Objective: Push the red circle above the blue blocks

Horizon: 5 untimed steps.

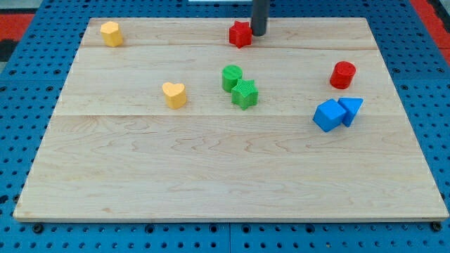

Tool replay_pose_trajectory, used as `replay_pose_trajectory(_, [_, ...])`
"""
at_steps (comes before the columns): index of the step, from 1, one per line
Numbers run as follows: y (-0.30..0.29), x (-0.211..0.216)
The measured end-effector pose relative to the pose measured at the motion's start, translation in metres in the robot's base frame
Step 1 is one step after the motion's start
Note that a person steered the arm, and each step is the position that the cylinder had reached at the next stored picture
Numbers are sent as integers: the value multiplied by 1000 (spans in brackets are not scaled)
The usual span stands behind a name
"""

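Note:
The red circle (343,74) stands at the view's right, just above the two blue blocks. The blue cube (328,115) and the blue triangle (351,110) touch each other below it. My tip (259,33) is at the view's top centre, right next to the red star (240,34) on its right side, far to the left of the red circle.
A green circle (232,77) and a green star (245,93) touch near the board's middle. A yellow heart (174,94) lies left of them. A yellow hexagon (111,33) sits at the top left corner. The wooden board (211,176) lies on a blue pegboard.

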<state>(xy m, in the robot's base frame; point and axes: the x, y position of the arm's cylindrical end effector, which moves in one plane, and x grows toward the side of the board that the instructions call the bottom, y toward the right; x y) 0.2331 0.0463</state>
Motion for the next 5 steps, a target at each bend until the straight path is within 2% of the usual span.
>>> replay_pose_trajectory(2, [-49,0])
replay_pose_trajectory(4, [-42,0])
replay_pose_trajectory(5, [-22,13])
